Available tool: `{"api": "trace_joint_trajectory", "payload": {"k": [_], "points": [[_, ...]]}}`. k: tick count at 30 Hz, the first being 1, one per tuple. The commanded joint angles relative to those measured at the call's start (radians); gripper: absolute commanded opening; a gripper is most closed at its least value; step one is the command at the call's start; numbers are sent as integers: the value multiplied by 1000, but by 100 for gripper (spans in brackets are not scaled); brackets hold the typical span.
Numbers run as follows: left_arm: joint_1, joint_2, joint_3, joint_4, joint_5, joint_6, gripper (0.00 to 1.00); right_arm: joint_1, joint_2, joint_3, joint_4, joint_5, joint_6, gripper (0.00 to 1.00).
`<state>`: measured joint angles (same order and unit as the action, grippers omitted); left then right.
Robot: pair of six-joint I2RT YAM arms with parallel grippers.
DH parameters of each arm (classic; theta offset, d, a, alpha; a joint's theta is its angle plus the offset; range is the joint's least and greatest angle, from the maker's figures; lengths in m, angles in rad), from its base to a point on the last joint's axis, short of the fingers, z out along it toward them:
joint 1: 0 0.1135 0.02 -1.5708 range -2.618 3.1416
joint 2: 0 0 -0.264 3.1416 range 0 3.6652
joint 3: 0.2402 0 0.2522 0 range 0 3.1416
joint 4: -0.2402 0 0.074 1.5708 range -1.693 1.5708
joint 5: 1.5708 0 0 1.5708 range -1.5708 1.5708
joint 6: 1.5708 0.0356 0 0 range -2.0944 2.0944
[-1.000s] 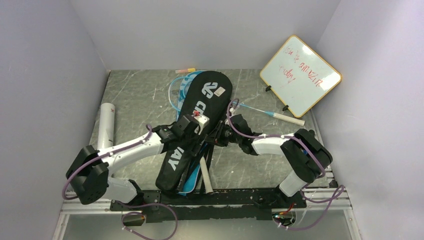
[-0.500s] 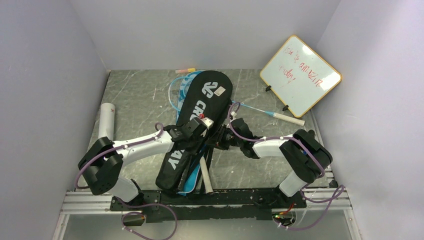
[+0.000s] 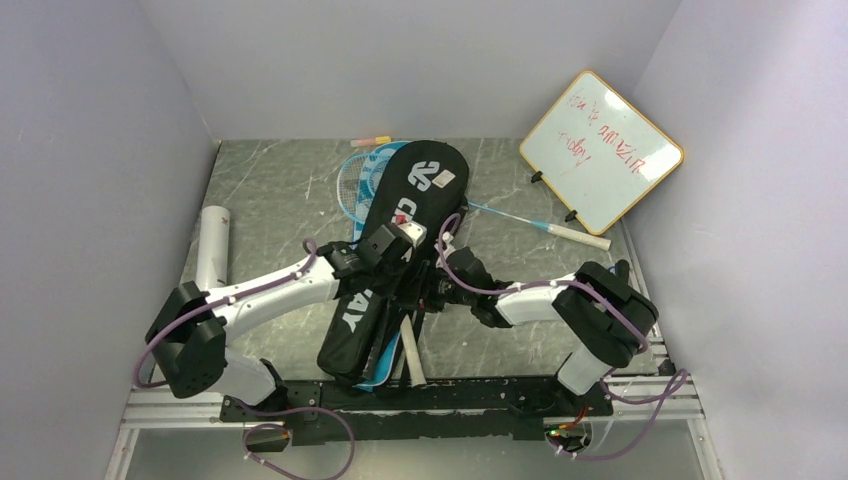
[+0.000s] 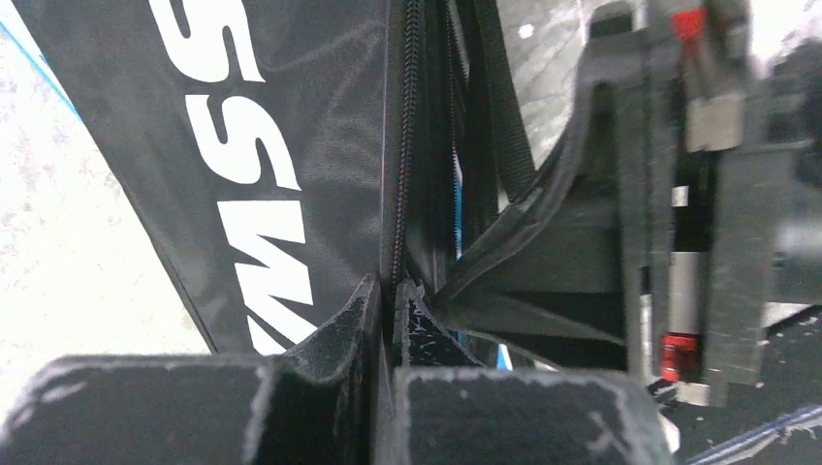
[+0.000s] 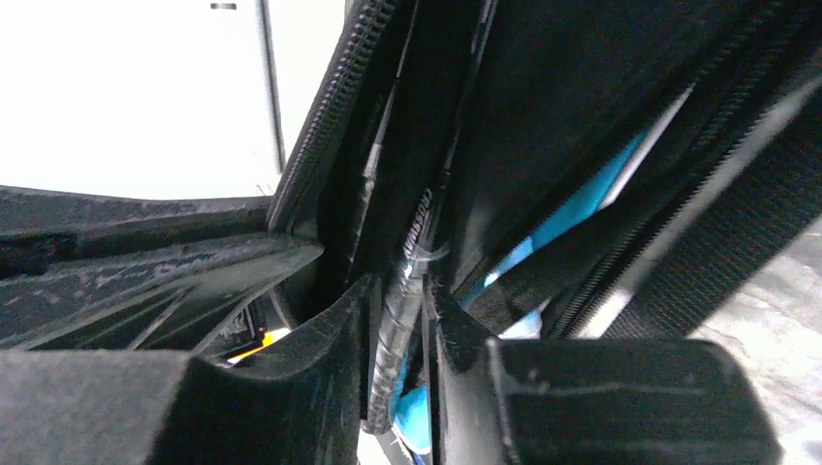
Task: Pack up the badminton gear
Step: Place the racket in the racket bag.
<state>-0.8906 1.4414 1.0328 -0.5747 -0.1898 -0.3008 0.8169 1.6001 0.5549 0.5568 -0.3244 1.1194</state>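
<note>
In the middle of the counter, the zipper edge of the black racket bag is pinched by the closed left fingers, probably to hold its mouth open, while the black racket handle lies just below the slightly open, empty right fingers.

Grey marble-look table w/ pale veins, boxed in by plain lavender-white walls on left, back & right. Even, soft light; aluminium rail along near edge.
</note>
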Motion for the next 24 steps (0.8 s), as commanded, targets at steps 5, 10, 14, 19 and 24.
{"api": "trace_joint_trajectory", "payload": {"k": [5, 10, 14, 19, 24], "points": [[0, -58, 11, 65, 128, -76, 5, 45, 39, -20, 127, 12, 35, 38], [4, -65, -6, 78, 144, -89, 5, 54, 53, -7, 74, 44, 17, 41], [16, -80, -33, 109, 177, -105, 5, 61, 93, -1, 114, 29, 35, 41], [46, -85, -77, 152, 266, -130, 5, 68, 170, 14, 176, 13, 65, 41], [59, -99, -91, 146, 303, -131, 5, 47, 188, 24, 250, 1, 89, 28]]}}
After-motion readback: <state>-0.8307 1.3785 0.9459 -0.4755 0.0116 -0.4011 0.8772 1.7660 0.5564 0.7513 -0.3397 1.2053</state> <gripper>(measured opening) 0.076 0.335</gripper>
